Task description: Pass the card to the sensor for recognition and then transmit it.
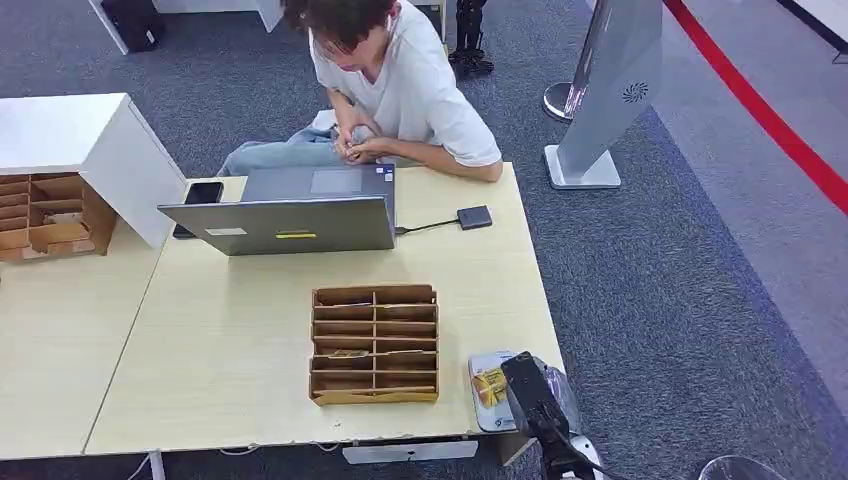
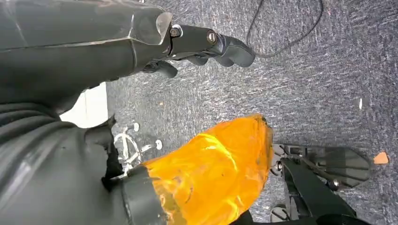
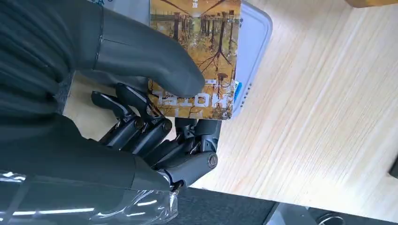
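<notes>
Right hand (image 3: 155, 93) pinches the card (image 3: 197, 51) over the sensor (image 3: 253, 51).
I would keep it flat and steady; left hand (image 2: 206, 47) hangs open, holding nothing.

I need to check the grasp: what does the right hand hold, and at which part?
The right hand pinches the card at its printed end, thumb on its face, over the white sensor pad.
</notes>
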`<state>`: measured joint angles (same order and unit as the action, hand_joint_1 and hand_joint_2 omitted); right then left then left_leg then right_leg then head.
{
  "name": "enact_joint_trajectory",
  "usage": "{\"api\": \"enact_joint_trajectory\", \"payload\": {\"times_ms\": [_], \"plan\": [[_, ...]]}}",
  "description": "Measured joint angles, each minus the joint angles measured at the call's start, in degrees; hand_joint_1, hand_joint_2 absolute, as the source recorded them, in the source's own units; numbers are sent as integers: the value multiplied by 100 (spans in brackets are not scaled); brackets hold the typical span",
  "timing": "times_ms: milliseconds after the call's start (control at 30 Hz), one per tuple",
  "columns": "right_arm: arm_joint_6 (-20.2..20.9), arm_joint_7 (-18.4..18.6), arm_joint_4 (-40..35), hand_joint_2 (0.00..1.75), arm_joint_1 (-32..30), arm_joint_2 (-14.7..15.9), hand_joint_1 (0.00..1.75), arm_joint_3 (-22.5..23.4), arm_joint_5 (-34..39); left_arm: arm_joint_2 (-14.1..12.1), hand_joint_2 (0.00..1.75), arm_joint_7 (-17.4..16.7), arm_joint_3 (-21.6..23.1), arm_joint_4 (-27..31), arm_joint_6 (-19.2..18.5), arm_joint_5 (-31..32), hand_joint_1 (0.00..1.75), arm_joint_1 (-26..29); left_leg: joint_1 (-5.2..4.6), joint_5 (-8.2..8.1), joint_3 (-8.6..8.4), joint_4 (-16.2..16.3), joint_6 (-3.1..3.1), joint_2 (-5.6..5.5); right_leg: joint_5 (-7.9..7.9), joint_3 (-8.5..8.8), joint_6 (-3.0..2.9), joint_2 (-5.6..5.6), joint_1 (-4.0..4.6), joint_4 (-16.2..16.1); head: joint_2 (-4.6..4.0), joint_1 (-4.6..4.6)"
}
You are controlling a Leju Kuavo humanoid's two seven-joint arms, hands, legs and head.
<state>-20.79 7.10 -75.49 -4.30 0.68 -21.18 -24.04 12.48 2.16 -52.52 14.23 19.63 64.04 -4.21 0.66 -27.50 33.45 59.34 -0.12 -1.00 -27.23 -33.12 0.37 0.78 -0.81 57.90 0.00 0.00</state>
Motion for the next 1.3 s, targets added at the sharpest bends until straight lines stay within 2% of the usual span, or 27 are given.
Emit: {"api": "enact_joint_trajectory", "payload": {"times_ms": [400, 700, 1100, 1300], "plan": [[-44, 9, -11, 175, 26, 0, 175, -2, -186, 0, 0, -7, 37, 0, -2, 15, 0, -1, 0, 0, -1, 0, 0, 0, 0, 2, 0, 0, 0, 0, 0, 2], [-48, -2, -322, 175, 22, 0, 175, 11, -597, 0, 0, -7, 48, 0, -15, 7, 0, 1, 0, 0, 3, 1, 0, -1, 0, -2, 0, 0, 0, 0, 0, 0], [-107, -173, -813, 175, 20, 0, 175, 68, -837, 0, 0, 7, 55, 0, -44, -7, 0, 2, 0, 0, 6, 0, 0, -1, 0, -4, 0, 0, 0, 0, 0, 0], [-199, -396, -1069, 175, 18, -4, 175, 74, -1032, 0, 0, 42, 55, 0, -61, -28, 0, 7, 0, 0, 7, 0, 0, -1, 0, -5, 0, 0, 0, 0, 0, 0]]}}
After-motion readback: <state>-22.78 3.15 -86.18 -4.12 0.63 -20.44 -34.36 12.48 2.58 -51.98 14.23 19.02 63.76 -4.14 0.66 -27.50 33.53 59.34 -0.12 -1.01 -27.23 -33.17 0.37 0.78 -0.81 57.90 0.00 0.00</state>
